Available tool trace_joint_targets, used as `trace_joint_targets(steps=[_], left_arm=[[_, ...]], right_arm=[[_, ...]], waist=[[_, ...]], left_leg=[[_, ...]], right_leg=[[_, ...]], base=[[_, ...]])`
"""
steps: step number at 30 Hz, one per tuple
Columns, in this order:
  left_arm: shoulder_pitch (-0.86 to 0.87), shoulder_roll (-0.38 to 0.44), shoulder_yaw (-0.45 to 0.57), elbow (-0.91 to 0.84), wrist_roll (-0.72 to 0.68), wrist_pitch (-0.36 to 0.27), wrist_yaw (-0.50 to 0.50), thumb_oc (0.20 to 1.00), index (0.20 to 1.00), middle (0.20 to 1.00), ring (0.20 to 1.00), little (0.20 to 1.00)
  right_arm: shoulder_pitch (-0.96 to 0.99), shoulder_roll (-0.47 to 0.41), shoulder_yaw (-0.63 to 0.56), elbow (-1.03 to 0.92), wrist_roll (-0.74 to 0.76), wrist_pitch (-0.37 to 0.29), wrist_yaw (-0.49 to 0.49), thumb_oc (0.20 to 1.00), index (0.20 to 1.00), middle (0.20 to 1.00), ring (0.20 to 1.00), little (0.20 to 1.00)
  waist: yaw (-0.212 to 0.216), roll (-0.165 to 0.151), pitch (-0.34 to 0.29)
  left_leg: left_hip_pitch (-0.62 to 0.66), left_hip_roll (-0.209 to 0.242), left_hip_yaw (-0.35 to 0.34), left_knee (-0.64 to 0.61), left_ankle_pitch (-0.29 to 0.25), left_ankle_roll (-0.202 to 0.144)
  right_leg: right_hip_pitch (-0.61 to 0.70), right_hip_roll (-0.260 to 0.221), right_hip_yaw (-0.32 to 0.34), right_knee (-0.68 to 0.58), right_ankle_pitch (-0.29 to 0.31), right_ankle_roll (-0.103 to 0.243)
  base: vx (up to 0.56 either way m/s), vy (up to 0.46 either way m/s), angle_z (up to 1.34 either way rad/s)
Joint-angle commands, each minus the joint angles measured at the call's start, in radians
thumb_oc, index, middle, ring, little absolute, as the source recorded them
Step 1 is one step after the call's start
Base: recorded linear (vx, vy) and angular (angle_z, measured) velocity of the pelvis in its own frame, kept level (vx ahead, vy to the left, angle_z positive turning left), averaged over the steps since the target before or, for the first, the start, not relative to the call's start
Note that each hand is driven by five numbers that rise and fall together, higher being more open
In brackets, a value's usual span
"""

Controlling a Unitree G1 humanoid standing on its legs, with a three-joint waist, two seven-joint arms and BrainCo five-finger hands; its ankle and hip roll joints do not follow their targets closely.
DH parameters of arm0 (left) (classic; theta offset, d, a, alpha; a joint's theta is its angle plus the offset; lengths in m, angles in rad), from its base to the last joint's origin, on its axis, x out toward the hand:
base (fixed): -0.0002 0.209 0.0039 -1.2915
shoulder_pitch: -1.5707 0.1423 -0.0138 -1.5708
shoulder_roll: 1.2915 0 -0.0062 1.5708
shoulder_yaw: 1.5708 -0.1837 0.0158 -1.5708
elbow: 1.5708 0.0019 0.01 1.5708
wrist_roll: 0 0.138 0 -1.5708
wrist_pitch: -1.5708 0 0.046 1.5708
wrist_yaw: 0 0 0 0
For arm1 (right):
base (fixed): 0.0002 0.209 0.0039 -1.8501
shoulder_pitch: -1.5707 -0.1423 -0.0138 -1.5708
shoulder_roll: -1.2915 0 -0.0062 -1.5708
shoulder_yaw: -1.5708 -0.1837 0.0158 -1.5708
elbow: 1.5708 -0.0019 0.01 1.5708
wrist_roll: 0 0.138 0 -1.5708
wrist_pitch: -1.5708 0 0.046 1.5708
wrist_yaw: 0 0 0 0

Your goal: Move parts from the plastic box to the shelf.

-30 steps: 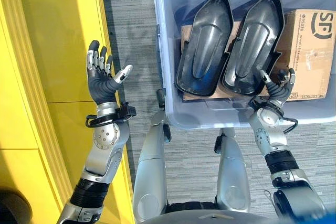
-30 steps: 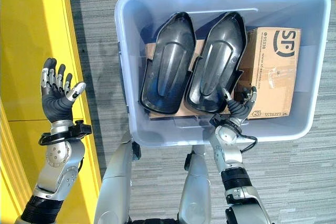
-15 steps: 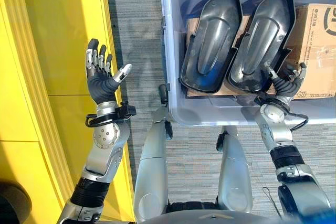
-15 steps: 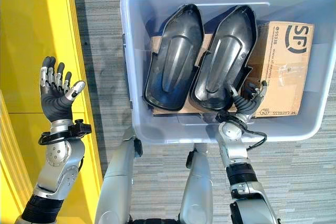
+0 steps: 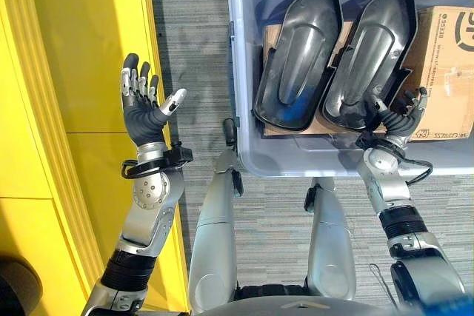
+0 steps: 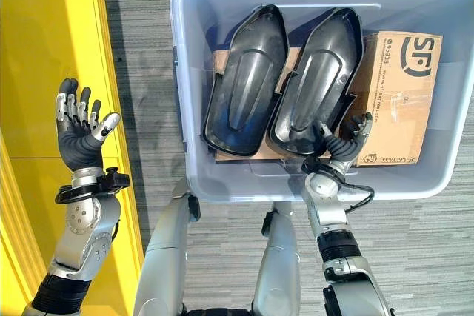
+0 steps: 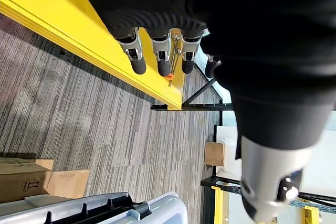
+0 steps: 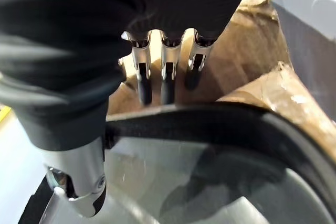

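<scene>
I see the plastic box (image 6: 185,94) holding two black parts (image 6: 244,79), a cardboard box (image 6: 396,94). Right hand (image 6: 342,149) spread around right part's (image 6: 311,83) rim; left hand (image 6: 78,135) open, empty.

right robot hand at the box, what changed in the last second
The right robot hand has barely moved in the plastic box, its fingers still at the near rim of the right black part, beside the cardboard box. No grip is visible yet. The view also shifted, so the camera moved. Both black parts lie as before; the left robot hand stays raised and open by the yellow shelf.
</scene>
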Motion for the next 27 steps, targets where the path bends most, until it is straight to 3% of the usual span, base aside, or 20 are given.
trace_joint_targets(steps=[1, 9, 10, 12, 13, 14, 16, 17, 24, 26, 27], left_arm=[[-0.012, 0.014, 0.027, -0.064, 0.035, -0.053, 0.024, 1.000, 1.000, 1.000, 1.000, 1.000], [-0.017, 0.017, 0.022, -0.068, 0.043, -0.055, 0.038, 1.000, 1.000, 1.000, 1.000, 1.000], [-0.016, 0.017, 0.021, -0.067, 0.042, -0.054, 0.038, 1.000, 1.000, 1.000, 1.000, 1.000], [-0.018, 0.017, 0.021, -0.067, 0.041, -0.055, 0.040, 1.000, 1.000, 1.000, 1.000, 1.000], [-0.018, 0.018, 0.019, -0.065, 0.042, -0.056, 0.040, 1.000, 1.000, 1.000, 1.000, 1.000], [-0.019, 0.018, 0.019, -0.066, 0.043, -0.057, 0.040, 1.000, 1.000, 1.000, 1.000, 1.000], [-0.021, 0.020, 0.021, -0.067, 0.040, -0.058, 0.044, 1.000, 1.000, 1.000, 1.000, 1.000], [-0.022, 0.021, 0.022, -0.068, 0.040, -0.058, 0.044, 1.000, 1.000, 1.000, 1.000, 1.000], [-0.021, 0.021, 0.017, -0.066, 0.033, -0.059, 0.043, 1.000, 1.000, 1.000, 1.000, 1.000], [-0.022, 0.022, 0.017, -0.067, 0.031, -0.058, 0.041, 1.000, 1.000, 1.000, 1.000, 1.000], [-0.022, 0.021, 0.017, -0.066, 0.031, -0.057, 0.041, 1.000, 1.000, 1.000, 1.000, 1.000]], right_arm=[[0.042, -0.031, -0.017, -0.046, -0.039, -0.021, -0.008, 1.000, 1.000, 1.000, 1.000, 1.000], [0.059, -0.016, -0.010, -0.059, -0.042, -0.028, -0.020, 1.000, 1.000, 1.000, 1.000, 1.000], [0.060, -0.016, -0.010, -0.058, -0.042, -0.027, -0.020, 1.000, 1.000, 1.000, 1.000, 1.000], [0.062, -0.015, -0.008, -0.060, -0.039, -0.030, -0.022, 1.000, 1.000, 1.000, 1.000, 1.000], [0.063, -0.014, -0.008, -0.053, -0.030, -0.033, -0.025, 1.000, 1.000, 1.000, 1.000, 1.000], [0.062, -0.014, -0.008, -0.054, -0.030, -0.033, -0.025, 1.000, 1.000, 1.000, 1.000, 1.000], [0.060, -0.014, -0.012, -0.047, -0.017, -0.034, -0.032, 1.000, 1.000, 1.000, 1.000, 1.000], [0.059, -0.014, -0.012, -0.048, -0.017, -0.034, -0.033, 1.000, 1.000, 1.000, 1.000, 1.000], [0.051, -0.016, -0.028, -0.025, 0.017, -0.042, -0.044, 1.000, 1.000, 1.000, 1.000, 1.000], [0.042, -0.019, -0.033, -0.014, 0.024, -0.041, -0.046, 1.000, 1.000, 1.000, 1.000, 1.000], [0.042, -0.019, -0.033, -0.012, 0.024, -0.041, -0.045, 1.000, 1.000, 1.000, 1.000, 1.000]], waist=[[-0.003, 0.031, -0.027], [-0.008, 0.028, -0.027], [-0.008, 0.027, -0.027], [-0.008, 0.027, -0.027], [-0.008, 0.026, -0.027], [-0.007, 0.027, -0.027], [-0.008, 0.026, -0.027], [-0.008, 0.026, -0.027], [-0.006, 0.025, -0.027], [-0.004, 0.027, -0.027], [-0.004, 0.026, -0.027]], left_leg=[[0.097, 0.096, -0.033, -0.080, -0.013, -0.102], [0.075, 0.095, -0.026, -0.079, 0.014, -0.093], [0.093, 0.095, -0.033, -0.078, -0.012, -0.101], [0.075, 0.095, -0.026, -0.079, 0.014, -0.093], [0.093, 0.094, -0.032, -0.079, -0.011, -0.102], [0.075, 0.094, -0.025, -0.080, 0.014, -0.094], [0.092, 0.093, -0.032, -0.078, -0.012, -0.102], [0.073, 0.093, -0.025, -0.079, 0.014, -0.094], [0.094, 0.094, -0.032, -0.084, -0.013, -0.102], [0.075, 0.093, -0.023, -0.083, 0.012, -0.094], [0.093, 0.094, -0.030, -0.082, -0.013, -0.102]], right_leg=[[-0.027, -0.043, 0.060, 0.165, -0.111, 0.012], [-0.045, -0.043, 0.054, 0.161, -0.087, 0.007], [-0.028, -0.042, 0.058, 0.164, -0.110, 0.011], [-0.044, -0.042, 0.053, 0.159, -0.087, 0.007], [-0.026, -0.041, 0.059, 0.161, -0.109, 0.011], [-0.043, -0.041, 0.055, 0.157, -0.086, 0.007], [-0.027, -0.041, 0.061, 0.161, -0.109, 0.011], [-0.044, -0.041, 0.056, 0.157, -0.086, 0.006], [-0.029, -0.040, 0.062, 0.159, -0.108, 0.010], [-0.045, -0.040, 0.057, 0.156, -0.085, 0.005], [-0.029, -0.040, 0.062, 0.159, -0.108, 0.009]], base=[[0.07, -0.003, 0.05], [-0.01, 0.006, 0.01], [0.07, -0.002, 0.00], [0.00, 0.000, 0.00], [-0.08, 0.011, 0.00], [0.00, 0.000, 0.00], [0.00, 0.000, 0.00], [0.00, 0.000, 0.00], [0.01, -0.003, 0.00], [-0.04, 0.007, 0.00], [0.07, -0.011, 0.00]])
